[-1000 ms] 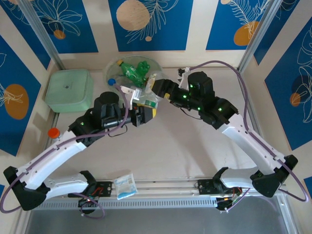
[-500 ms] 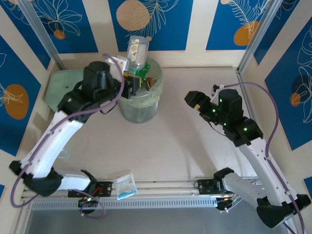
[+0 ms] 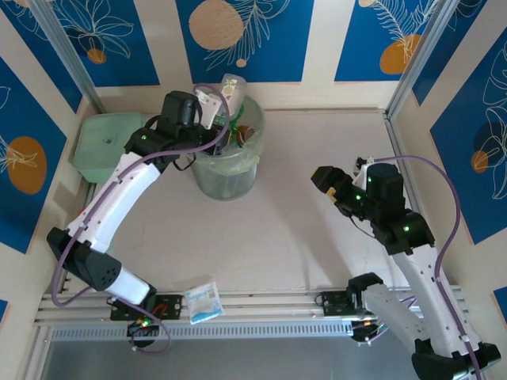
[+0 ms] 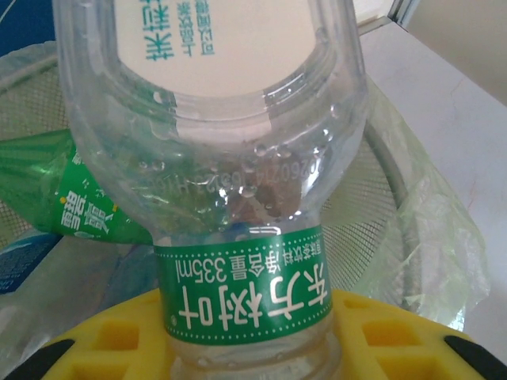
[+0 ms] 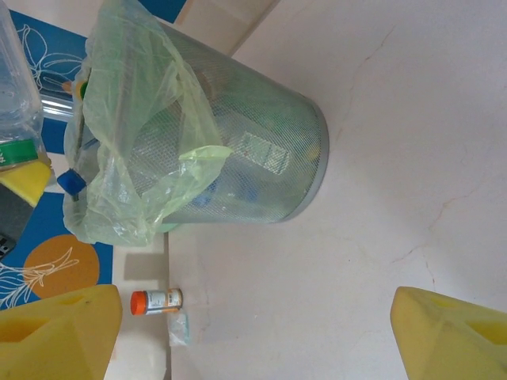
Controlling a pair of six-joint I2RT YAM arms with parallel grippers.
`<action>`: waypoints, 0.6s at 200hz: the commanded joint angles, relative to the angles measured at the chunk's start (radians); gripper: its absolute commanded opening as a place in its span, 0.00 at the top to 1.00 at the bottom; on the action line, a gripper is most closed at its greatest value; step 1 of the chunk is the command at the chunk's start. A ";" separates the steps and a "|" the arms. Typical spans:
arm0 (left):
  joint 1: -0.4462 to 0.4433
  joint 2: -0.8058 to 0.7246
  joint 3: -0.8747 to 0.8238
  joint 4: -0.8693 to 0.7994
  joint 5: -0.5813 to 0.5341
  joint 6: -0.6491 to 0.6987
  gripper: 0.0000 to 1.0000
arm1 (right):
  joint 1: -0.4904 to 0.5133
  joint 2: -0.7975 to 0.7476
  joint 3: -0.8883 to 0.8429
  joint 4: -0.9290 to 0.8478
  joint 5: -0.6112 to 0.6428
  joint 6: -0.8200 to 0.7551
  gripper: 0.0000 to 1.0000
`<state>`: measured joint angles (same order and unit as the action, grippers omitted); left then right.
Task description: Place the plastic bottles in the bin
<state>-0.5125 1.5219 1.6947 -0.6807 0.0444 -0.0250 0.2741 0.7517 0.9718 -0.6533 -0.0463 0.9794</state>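
While left tool point(image 4: 249, 348) clamps bottle point(image 4: 222, 142) — right tool point(image 5: 253, 340) gapes.

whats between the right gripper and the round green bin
Nothing: in the top view the pale table is bare between the open right gripper and the round pale-green bag-lined bin.

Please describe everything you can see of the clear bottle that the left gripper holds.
The clear plastic bottle looks empty, with droplets inside, a green band with white print around its narrow part and a pale label above. The left gripper clamps it at the green band between yellow pads. It hangs over the bin, above a green bottle inside.
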 commanded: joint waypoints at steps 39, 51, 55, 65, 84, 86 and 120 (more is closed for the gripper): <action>0.011 0.022 0.019 0.003 -0.002 0.048 0.34 | -0.046 -0.024 -0.001 -0.035 -0.059 -0.027 0.12; 0.012 0.024 0.028 0.004 -0.018 0.045 0.30 | -0.052 -0.025 -0.002 -0.041 -0.060 -0.032 0.12; 0.012 0.025 0.032 0.004 -0.020 0.044 0.30 | -0.052 -0.025 -0.002 -0.043 -0.060 -0.034 0.12; 0.012 0.026 0.043 0.005 -0.024 0.042 0.27 | -0.056 -0.025 -0.001 -0.047 -0.061 -0.039 0.12; 0.014 0.026 0.075 0.003 -0.036 0.030 0.23 | -0.063 -0.026 0.000 -0.049 -0.065 -0.044 0.12; 0.014 0.026 0.077 0.005 -0.037 0.028 0.23 | -0.064 -0.025 -0.001 -0.049 -0.066 -0.045 0.12; 0.039 0.099 0.180 -0.011 -0.044 -0.031 0.41 | -0.065 -0.013 -0.011 -0.028 -0.071 -0.043 0.12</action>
<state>-0.5045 1.5593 1.7782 -0.6823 0.0151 -0.0166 0.2142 0.7406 0.9718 -0.6857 -0.0875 0.9535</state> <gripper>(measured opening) 0.662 0.880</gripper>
